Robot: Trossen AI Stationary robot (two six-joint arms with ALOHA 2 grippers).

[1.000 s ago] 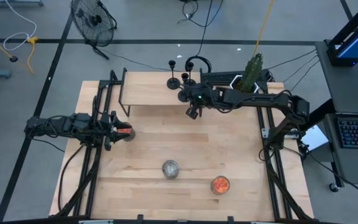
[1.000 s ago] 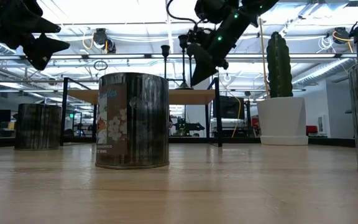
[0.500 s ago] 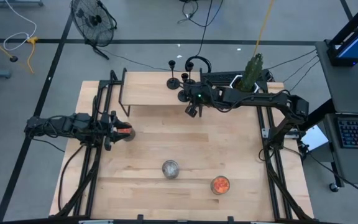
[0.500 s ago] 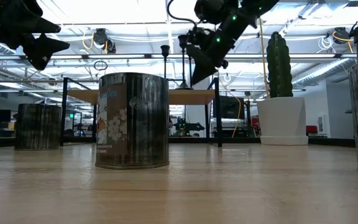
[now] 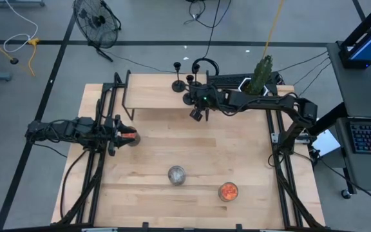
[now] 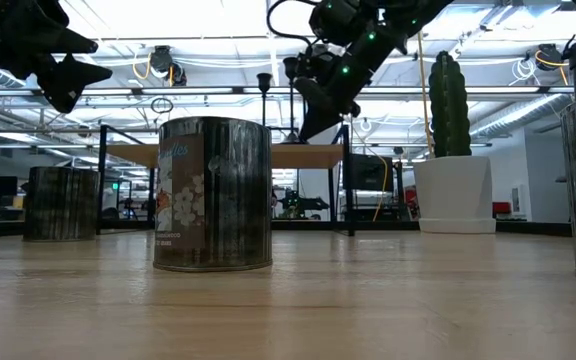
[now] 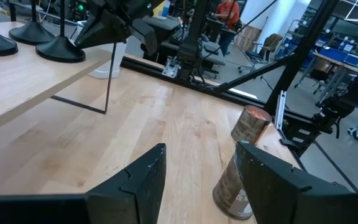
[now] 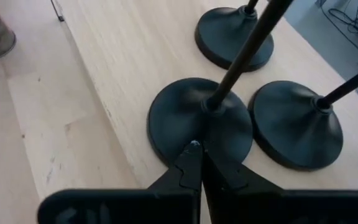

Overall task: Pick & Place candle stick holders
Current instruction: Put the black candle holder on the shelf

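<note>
The right claw, pinched shut, should open wide over the nearest candle stick holder at the shelf edge, then squeeze its stem.

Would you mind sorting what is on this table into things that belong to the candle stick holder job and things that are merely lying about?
Belonging to the job:
- three black candle stick holders on the raised shelf
- right gripper, shut, over the nearest holder's base

Lying about:
- silver can
- orange-filled jar
- second jar by the left gripper
- potted cactus
</note>
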